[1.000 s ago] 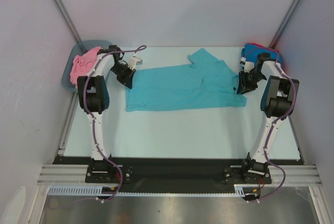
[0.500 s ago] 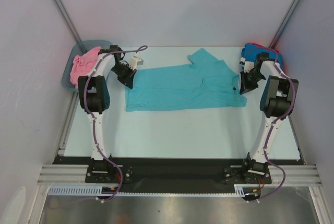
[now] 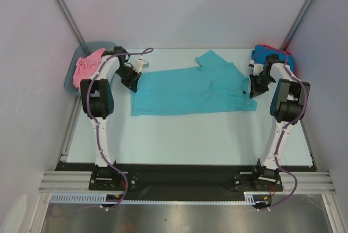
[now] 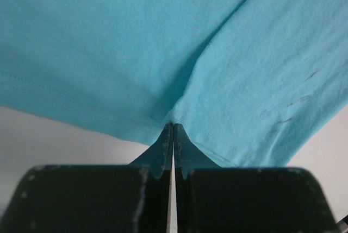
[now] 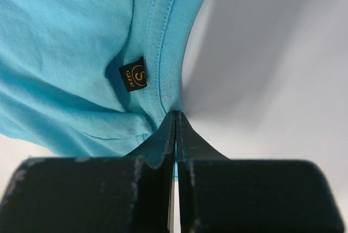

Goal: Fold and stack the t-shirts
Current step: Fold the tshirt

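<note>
One teal shirt lies partly folded across the far half of the worktop. Its hem at 9 o'clock is pinched by the left fingers, which are closed on the cloth. Its collar at 3 o'clock, beside the size tag, is pinched by the closed right fingers. A pink shirt is bunched in the tub at 10 o'clock, and a blue shirt is piled at 2 o'clock.

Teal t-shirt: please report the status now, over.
Both shut: left fingers on teal t-shirt hem, right fingers on collar. Shirt partly folded on table. Pink t-shirt in tub, blue t-shirt far right, neither on it.
</note>
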`<control>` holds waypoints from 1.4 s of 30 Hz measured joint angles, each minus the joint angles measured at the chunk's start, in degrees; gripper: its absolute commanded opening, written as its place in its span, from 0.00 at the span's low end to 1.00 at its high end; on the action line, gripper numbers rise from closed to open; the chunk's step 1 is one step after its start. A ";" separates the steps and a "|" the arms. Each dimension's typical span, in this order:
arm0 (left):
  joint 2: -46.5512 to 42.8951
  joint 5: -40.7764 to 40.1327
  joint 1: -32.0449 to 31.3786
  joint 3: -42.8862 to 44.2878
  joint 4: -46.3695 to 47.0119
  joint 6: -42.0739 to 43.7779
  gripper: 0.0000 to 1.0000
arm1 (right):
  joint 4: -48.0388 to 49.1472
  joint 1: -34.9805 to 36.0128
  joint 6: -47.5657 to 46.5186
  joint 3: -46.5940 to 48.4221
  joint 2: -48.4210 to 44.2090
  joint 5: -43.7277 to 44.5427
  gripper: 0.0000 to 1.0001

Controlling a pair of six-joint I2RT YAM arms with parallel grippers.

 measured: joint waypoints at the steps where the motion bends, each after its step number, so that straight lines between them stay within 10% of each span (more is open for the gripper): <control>1: -0.13 -0.09 0.00 0.00 0.00 0.00 0.00 | -0.02 0.09 0.02 0.00 0.00 0.17 0.00; 42: -0.85 -7.69 0.44 3.58 -2.84 0.55 0.00 | 0.00 2.08 -0.52 -0.02 -0.42 4.52 0.00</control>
